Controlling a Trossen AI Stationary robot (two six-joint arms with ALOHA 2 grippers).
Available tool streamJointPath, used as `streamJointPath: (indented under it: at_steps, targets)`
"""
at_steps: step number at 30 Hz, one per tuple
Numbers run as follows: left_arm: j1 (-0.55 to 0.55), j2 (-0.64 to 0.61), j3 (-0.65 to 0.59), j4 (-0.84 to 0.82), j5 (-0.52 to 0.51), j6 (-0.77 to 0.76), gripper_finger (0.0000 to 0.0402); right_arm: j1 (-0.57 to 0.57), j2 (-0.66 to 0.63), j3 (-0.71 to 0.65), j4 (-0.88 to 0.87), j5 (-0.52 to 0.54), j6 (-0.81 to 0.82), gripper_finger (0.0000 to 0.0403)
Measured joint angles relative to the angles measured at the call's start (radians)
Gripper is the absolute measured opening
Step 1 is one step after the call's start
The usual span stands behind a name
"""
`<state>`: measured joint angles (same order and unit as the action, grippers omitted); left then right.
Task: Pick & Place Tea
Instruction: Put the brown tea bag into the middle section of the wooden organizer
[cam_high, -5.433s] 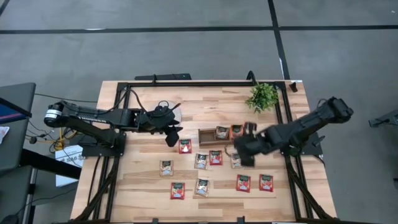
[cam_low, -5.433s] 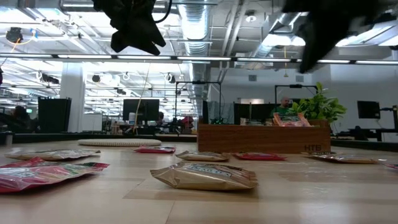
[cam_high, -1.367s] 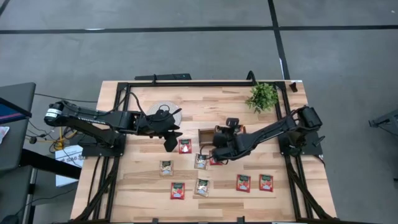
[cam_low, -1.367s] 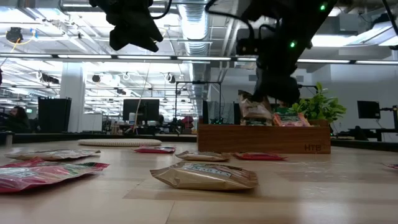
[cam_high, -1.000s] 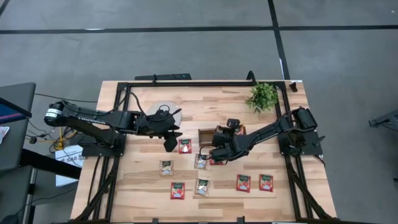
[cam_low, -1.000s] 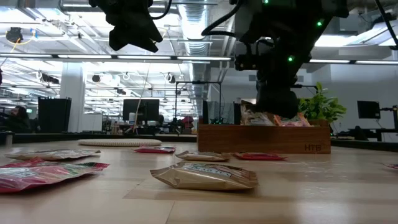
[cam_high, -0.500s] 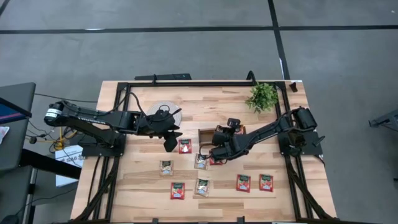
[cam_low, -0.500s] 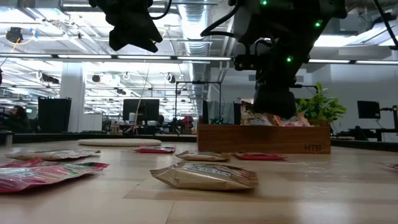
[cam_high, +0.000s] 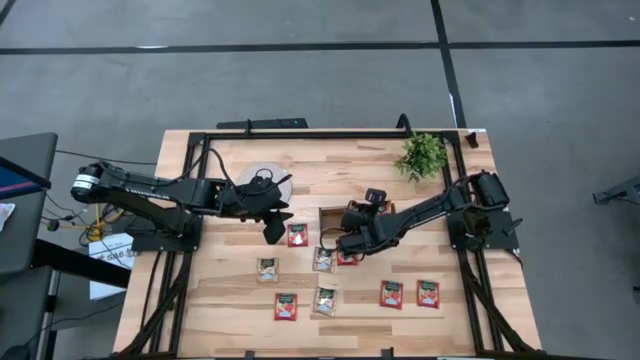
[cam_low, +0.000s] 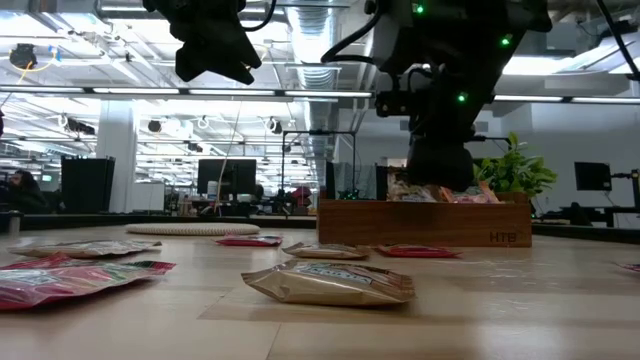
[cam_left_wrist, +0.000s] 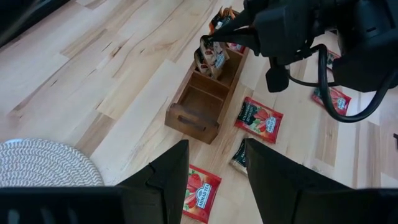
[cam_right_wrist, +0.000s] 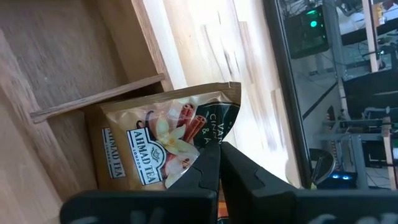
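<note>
The right gripper (cam_right_wrist: 219, 163) is clamped on a pale tea sachet (cam_right_wrist: 165, 138) over the wooden tray's (cam_left_wrist: 200, 99) middle compartment. Judged light, crinkly, pliable; edge pinch suits. The left gripper (cam_left_wrist: 214, 180) hovers parted, empty.

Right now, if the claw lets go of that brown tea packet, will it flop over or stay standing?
The tea sachet, pinched in the right claw over the wooden tray, looks thin and light, so it probably bends easily. It may lean on the divider rather than fall flat. Its glossy wrapper might be slippery.
</note>
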<state>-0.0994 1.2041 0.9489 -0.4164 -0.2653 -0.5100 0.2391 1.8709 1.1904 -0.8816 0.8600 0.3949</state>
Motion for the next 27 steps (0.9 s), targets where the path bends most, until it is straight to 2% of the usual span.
streamJointPath:
  at_steps: [27]
  targets:
    - [0.0, 0.0, 0.0, 0.024, 0.0, 0.002, 0.0149, -0.02, -0.001, 0.0, 0.003, -0.05, -0.011, 0.0]
